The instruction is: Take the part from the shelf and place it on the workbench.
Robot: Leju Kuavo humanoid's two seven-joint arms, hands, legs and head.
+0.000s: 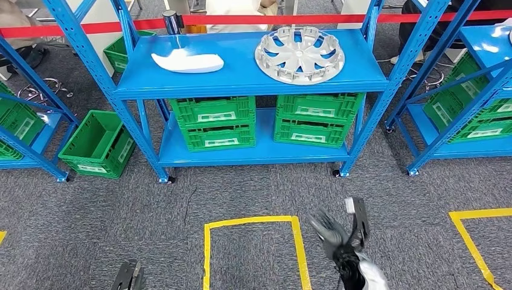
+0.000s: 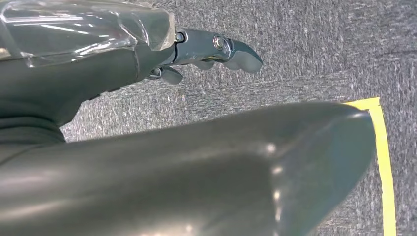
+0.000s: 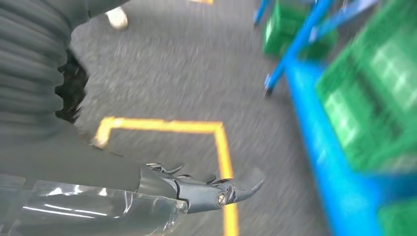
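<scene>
Four green crates [image 1: 212, 112] stacked on lower shelf [image 1: 259, 154], contents unseen.

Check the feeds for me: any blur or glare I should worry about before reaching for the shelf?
Head view: sharp, mild glare on the blue shelf top near the white part. Right wrist view: motion-blurred, crates smeared, right hand fairly sharp. Left wrist view: carpet crisp, left hand close up, reflections on its clear cover.

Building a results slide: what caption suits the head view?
Both hands empty, robot faces blue shelf holding hubcap and white part.
</scene>
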